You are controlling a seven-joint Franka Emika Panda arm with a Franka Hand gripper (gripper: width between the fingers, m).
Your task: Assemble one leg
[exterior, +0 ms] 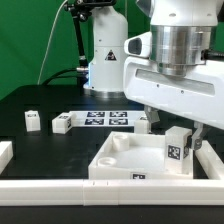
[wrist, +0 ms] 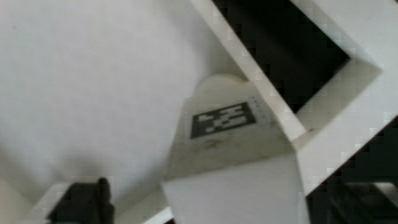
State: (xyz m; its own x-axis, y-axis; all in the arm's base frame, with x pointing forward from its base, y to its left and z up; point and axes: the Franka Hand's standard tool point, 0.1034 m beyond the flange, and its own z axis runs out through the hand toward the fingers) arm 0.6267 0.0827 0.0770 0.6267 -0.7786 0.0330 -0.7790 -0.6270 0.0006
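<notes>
A leg [exterior: 178, 150], a small white post with a square tag, stands upright on the near corner of the flat white panel [exterior: 125, 160] at the exterior view's right. My gripper [exterior: 176, 131] is straight above it, with one jaw on each side of its top. In the wrist view the leg [wrist: 231, 150] runs up the middle over the panel [wrist: 89, 80]. My gripper [wrist: 222, 202] straddles it. One dark finger [wrist: 80, 205] stands clearly apart from the leg, with white showing between them. The other finger is close beside it.
Three more legs lie on the black table: two at the exterior view's left [exterior: 32, 120] [exterior: 62, 123], one behind the panel [exterior: 143, 122]. The marker board [exterior: 105, 118] lies between them. White rails [exterior: 60, 190] border the front and left. The robot base stands behind.
</notes>
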